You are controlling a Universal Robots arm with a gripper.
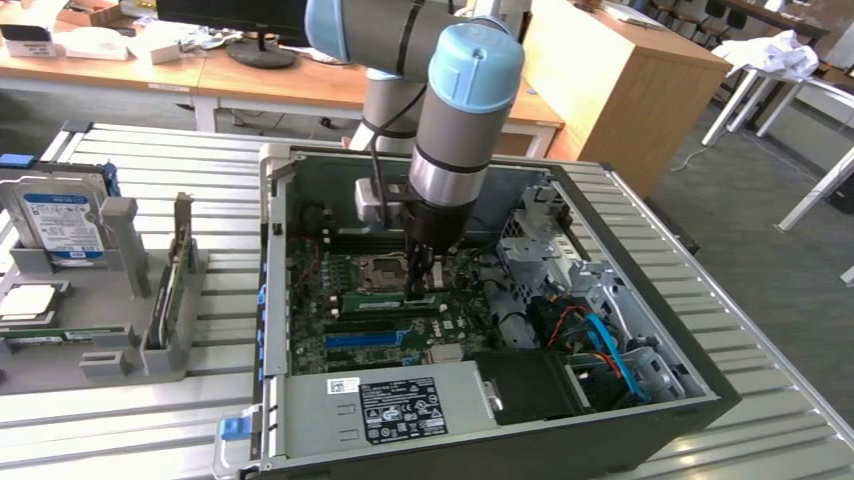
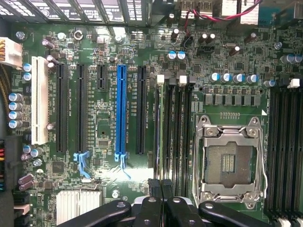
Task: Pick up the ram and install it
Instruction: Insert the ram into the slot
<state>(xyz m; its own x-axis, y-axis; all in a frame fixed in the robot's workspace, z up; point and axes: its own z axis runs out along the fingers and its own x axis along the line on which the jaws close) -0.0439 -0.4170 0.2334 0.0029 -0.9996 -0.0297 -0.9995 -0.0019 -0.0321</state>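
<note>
Closed gripper [image 2: 162, 185] — at the ram [image 1: 387, 298]

Open computer case [image 1: 674, 345] on a slatted metal worktop [image 1: 174, 160]
The case lies mid-worktop, its motherboard [image 2: 104, 109] bared, showing a long blue slot [image 2: 121, 111] and an empty CPU socket [image 2: 230, 161]. A labelled power supply [image 1: 387, 405] lines its near wall. A hard drive [image 1: 60, 222] stands upright in a grey rack [image 1: 120, 330] at the exterior view's left edge.

End effector [image 2: 161, 188] closed over the memory slots [image 2: 180, 123] (blue slot [image 2: 121, 111] near them)
</note>
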